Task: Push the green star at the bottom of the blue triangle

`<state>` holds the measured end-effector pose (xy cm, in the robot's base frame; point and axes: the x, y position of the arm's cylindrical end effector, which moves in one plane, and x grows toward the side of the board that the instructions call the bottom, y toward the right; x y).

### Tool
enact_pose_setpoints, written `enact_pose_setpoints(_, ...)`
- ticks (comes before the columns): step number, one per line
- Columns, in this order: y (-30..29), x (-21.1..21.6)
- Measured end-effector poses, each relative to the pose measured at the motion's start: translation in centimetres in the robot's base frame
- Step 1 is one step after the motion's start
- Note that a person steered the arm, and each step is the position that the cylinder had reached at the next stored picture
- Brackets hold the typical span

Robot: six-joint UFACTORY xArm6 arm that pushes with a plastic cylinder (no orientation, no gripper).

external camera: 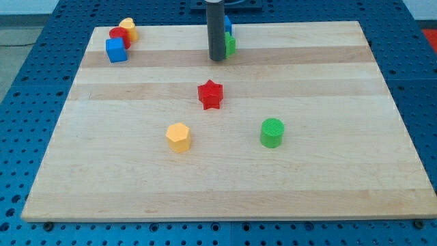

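Observation:
My tip [217, 59] rests on the board near the view's top centre. Just right of the rod, a green block [231, 46] shows as a sliver, mostly hidden; its star shape cannot be made out. A blue block [227, 26] shows just above it, also mostly hidden by the rod, shape unclear. The tip is touching or almost touching the green block's left side.
A red star [210, 94] lies at the board's centre. A yellow hexagonal block [178, 137] and a green cylinder [272, 132] lie lower. At top left sit a blue cube [117, 50], a red block [119, 36] and a yellow block [128, 27]. The wooden board [341, 171] ends all round.

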<state>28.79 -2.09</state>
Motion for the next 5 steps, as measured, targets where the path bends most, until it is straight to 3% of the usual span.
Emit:
enact_pose_setpoints(3,2.0,-2.0)
enact_pose_setpoints(5,7.6,4.2)
